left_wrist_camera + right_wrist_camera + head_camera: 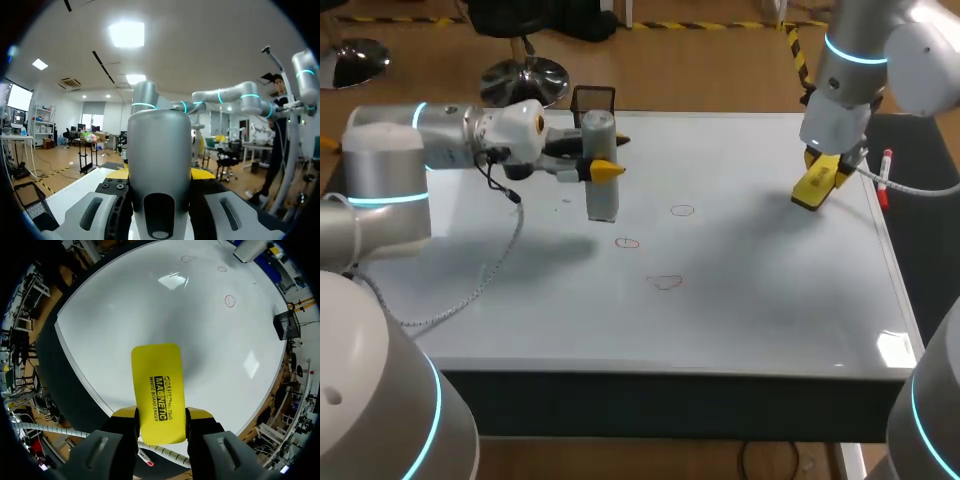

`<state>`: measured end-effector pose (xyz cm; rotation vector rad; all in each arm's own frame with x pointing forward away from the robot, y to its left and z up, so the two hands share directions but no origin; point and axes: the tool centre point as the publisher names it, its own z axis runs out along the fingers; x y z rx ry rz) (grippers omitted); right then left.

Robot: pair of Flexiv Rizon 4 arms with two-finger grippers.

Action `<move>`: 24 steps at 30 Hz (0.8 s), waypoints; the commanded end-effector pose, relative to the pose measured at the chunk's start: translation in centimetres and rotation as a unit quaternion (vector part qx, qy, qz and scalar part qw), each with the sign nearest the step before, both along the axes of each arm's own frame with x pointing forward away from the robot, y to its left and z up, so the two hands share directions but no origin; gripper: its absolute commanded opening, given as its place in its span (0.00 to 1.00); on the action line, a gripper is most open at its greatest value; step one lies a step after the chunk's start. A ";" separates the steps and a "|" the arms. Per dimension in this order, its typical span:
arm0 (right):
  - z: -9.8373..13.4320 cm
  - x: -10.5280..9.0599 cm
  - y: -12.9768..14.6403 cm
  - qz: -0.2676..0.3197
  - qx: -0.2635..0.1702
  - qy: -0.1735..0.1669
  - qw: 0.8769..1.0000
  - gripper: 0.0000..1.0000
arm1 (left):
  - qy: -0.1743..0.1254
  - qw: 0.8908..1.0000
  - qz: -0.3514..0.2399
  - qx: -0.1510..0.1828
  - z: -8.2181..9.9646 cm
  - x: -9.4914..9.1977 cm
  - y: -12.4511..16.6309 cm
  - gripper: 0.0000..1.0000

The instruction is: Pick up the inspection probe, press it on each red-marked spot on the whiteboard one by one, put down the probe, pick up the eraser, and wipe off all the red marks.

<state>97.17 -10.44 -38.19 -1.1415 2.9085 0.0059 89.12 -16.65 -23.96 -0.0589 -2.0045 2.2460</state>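
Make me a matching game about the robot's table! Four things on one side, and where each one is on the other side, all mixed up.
Things:
1. inspection probe
2. eraser
3. red marks
4. marker pen

Places:
A. drawn on the whiteboard
B. held in the right end effector
C. lying beside the whiteboard's right edge
D. held upright in the left end effector

Pairs: 1-D, 2-B, 3-A, 4-C
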 end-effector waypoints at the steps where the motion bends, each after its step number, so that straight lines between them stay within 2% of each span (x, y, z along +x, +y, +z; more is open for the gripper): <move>1: 0.1 0.0 0.0 0.001 -0.002 0.001 1.000 0.00 | 0.007 1.000 -0.013 -0.007 -1.1 -0.1 -0.6 0.00; 7: 0.1 0.0 0.0 0.001 -0.002 0.001 1.000 0.00 | 0.022 0.999 -0.025 -0.001 -2.7 -0.7 -1.3 0.00; 11: 0.1 0.0 0.0 0.001 -0.002 0.001 1.000 0.00 | 0.031 0.999 -0.033 -0.011 -3.6 -0.8 -1.5 0.00; 24: 0.1 0.0 0.0 0.001 -0.002 0.001 1.000 0.00 | 0.017 0.998 -0.051 -0.032 -4.9 -0.9 -2.1 0.00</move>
